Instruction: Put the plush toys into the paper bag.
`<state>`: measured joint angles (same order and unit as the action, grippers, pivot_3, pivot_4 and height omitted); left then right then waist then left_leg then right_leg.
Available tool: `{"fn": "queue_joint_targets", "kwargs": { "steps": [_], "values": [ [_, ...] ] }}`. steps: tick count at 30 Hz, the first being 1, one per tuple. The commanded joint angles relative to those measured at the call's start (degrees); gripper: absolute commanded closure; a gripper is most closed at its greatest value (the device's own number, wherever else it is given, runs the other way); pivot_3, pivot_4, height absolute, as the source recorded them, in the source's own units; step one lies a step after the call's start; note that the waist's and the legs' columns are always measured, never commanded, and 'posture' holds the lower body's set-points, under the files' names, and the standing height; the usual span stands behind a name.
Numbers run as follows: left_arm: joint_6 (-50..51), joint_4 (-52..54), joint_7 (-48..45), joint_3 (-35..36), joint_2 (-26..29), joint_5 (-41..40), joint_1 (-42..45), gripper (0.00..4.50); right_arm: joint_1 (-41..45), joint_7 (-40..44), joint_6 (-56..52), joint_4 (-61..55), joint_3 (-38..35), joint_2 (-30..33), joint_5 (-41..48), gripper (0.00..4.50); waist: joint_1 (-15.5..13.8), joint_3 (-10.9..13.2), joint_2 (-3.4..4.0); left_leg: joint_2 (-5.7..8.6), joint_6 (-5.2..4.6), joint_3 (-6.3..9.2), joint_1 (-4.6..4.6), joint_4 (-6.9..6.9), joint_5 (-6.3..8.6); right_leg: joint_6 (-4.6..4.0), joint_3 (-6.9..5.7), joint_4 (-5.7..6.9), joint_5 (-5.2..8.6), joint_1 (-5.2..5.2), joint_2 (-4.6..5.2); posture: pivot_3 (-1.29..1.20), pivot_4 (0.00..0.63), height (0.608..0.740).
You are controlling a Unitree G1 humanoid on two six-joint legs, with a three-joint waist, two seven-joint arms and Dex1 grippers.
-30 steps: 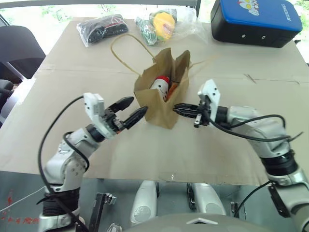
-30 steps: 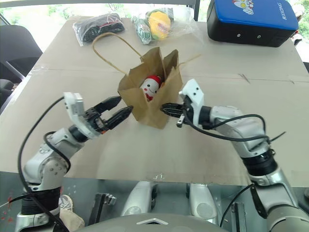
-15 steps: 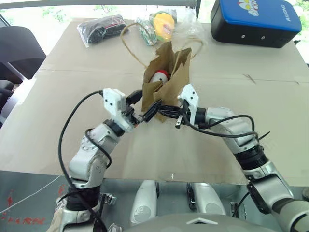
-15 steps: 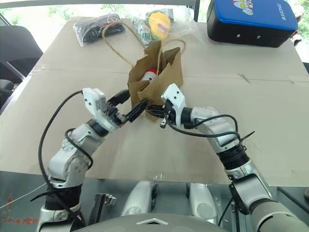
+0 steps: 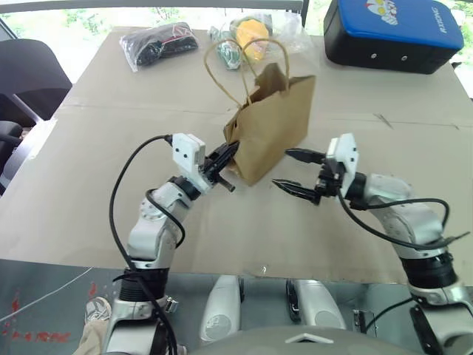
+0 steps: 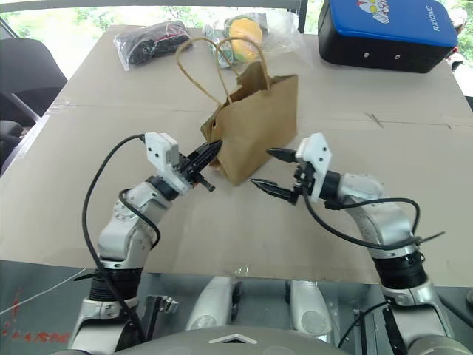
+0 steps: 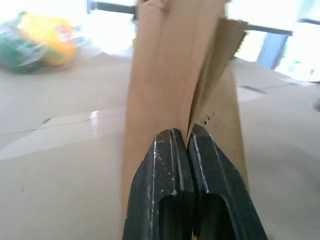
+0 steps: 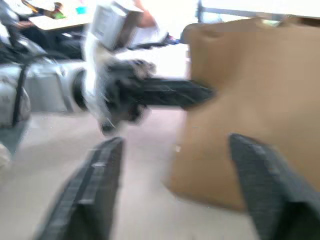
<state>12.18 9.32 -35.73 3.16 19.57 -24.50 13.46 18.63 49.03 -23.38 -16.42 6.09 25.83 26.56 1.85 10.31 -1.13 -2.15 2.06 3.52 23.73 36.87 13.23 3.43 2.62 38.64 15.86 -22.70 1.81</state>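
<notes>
Pinching the paper bag (image 5: 272, 126) now, left hand (image 5: 225, 157); right hand (image 5: 293, 171) released.

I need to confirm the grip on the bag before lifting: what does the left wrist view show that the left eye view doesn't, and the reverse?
Left wrist view: the left gripper, jaws shut, pinching a side fold of the brown kraft paper bag.
Left eye view: the right gripper, jaws open, beside the bag without touching it; the bag's two loop handles; a blue-lidded black case.
Both: the bag upright on the cardboard-covered table, and the yellow-and-green toy in clear wrap.
</notes>
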Motion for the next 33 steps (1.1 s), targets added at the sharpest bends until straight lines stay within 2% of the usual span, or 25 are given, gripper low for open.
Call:
{"fn": "queue_joint_targets", "kwargs": {
  "steps": [1,3,6,12,21,28,31,33],
  "values": [
    [-1.89,-4.26,-22.47,3.92,9.6,-9.02,4.85,4.5,-6.18,2.86,4.1,-3.84,-11.29,7.46,1.61,0.69,-0.08,0.01,0.01,0.0,0.0,0.01,0.02,0.0,0.0,0.0,-0.02,0.05,0.0,-0.01,-0.01,0.0,0.15,0.74],
    [-2.34,-8.6,-31.66,3.78,13.9,-10.73,7.65,4.5,-9.19,4.29,6.41,-3.43,-14.85,10.86,1.27,0.69,-0.26,0.03,0.03,-0.01,0.0,0.05,0.04,0.0,0.0,-0.01,-0.08,0.04,0.02,-0.01,-0.03,0.0,0.15,0.74],
    [-7.16,-19.48,-42.56,1.72,17.31,-7.67,14.08,4.5,-13.61,7.4,7.27,-2.53,-20.14,15.3,2.78,0.69,-0.2,0.02,0.05,0.0,0.0,-0.06,-0.01,0.0,0.0,0.0,0.0,-0.02,0.02,0.01,-0.02,0.0,0.15,0.74],
    [-15.27,-35.88,-53.68,-2.43,15.3,-2.2,23.59,4.5,-19.26,10.11,8.11,-2.09,-25.84,19.5,3.61,0.69,-0.19,0.02,0.05,0.0,-0.01,-0.06,0.0,0.08,0.0,0.01,0.02,-0.01,0.02,0.05,-0.04,0.0,0.15,0.74],
    [-22.45,-45.0,-54.18,-3.04,10.86,1.98,27.18,4.5,-21.88,13.52,6.96,-1.72,-30.67,22.99,6.31,0.69,0.01,0.02,0.04,0.0,-0.01,-0.01,0.02,0.21,0.0,0.01,0.0,0.12,0.02,0.06,-0.05,0.0,0.15,0.74],
    [-22.75,-47.51,-54.04,-2.42,11.11,2.94,28.41,4.5,-22.62,14.13,5.34,-2.82,-30.89,23.97,7.68,0.69,0.07,0.02,0.04,0.0,-0.01,-0.02,0.02,0.31,0.0,0.02,0.01,0.2,0.02,0.07,-0.05,0.0,0.15,0.74],
    [-19.5,-44.8,-52.78,-1.3,11.54,1.51,27.71,3.48,-21.91,14.26,5.08,-2.59,-30.39,24.22,7.91,0.66,0.13,0.02,0.04,0.0,-0.01,-0.01,0.01,0.31,0.0,0.02,0.01,0.22,0.02,0.07,-0.05,0.0,0.15,0.74],
    [-12.45,-39.11,-49.85,0.68,12.66,-1.55,26.31,2.55,-21.35,14.46,5.02,-2.33,-30.14,24.36,8.01,0.66,0.21,0.02,0.04,-0.01,-0.01,0.0,0.02,0.31,0.0,0.02,0.01,0.22,0.02,0.07,-0.05,0.0,0.15,0.74]
  ]
}}
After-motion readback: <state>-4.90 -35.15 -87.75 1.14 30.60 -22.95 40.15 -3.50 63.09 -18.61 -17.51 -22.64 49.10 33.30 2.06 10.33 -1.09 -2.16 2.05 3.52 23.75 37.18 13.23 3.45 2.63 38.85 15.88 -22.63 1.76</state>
